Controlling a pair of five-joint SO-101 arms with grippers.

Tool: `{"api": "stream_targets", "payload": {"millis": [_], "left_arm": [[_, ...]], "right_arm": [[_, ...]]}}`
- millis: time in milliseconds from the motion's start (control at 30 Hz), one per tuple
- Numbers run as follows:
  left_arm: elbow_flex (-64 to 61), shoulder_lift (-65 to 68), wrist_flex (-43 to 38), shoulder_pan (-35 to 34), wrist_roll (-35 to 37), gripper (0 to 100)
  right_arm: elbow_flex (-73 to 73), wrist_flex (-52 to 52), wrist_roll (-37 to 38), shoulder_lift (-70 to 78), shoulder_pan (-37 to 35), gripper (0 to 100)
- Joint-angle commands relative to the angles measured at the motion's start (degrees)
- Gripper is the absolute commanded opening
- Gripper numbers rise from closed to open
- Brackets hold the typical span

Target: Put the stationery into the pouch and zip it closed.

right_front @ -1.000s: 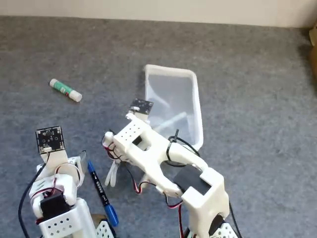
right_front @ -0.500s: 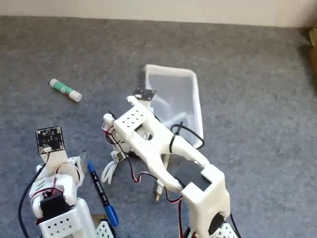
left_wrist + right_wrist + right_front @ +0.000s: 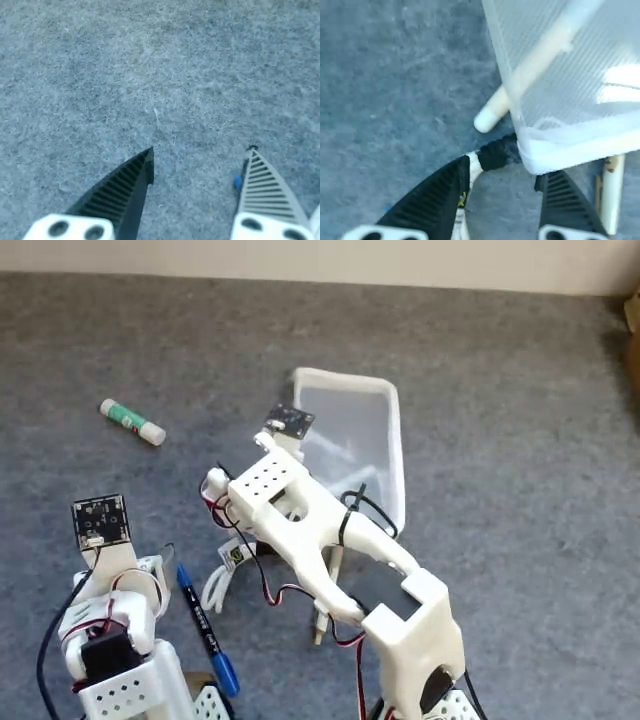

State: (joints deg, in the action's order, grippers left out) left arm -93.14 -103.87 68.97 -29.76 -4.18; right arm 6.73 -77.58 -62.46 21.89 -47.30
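The grey felt counter carries a clear, ribbed plastic pouch lying flat near the middle. The right tool has its jaws apart, straddling the pouch's near corner. The left tool is spread wide over bare felt. A blue pen lies beside the left arm, its barrel print too small to read. A green-labelled glue stick lies well apart. A cream stick pokes out of the pouch.

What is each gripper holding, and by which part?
Nothing. The left gripper is open over carpet; the right gripper is open, straddling a corner of the pouch.
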Motion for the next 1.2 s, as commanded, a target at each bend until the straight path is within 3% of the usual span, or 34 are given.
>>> {"api": "stream_targets", "payload": {"millis": [0, 400, 900, 1000, 1100, 1167], "left_arm": [[2.95, -0.66, -1.49, -0.57, 0.62, 27], [2.95, -0.66, -1.49, -0.57, 0.62, 27], [2.15, -0.66, -1.58, -0.40, 0.53, 27], [2.07, -0.66, -1.58, -0.40, 0.53, 27], [2.07, -0.66, -1.58, -0.40, 0.53, 27], [1.98, -0.66, -1.58, -0.40, 0.53, 27]], "right_arm": [[2.24, 1.19, -2.81, -1.45, 1.71, 21.4], [-2.42, 9.45, -2.37, 5.93, 1.98, 21.4], [-2.07, 0.66, -2.29, 9.98, -1.63, 20.4], [0.22, -2.15, -2.02, 7.96, -1.54, 12.8], [1.63, -4.79, 3.34, 5.76, -1.27, 0.5], [1.63, -6.29, 6.07, 4.62, -1.45, 1.5]]}}
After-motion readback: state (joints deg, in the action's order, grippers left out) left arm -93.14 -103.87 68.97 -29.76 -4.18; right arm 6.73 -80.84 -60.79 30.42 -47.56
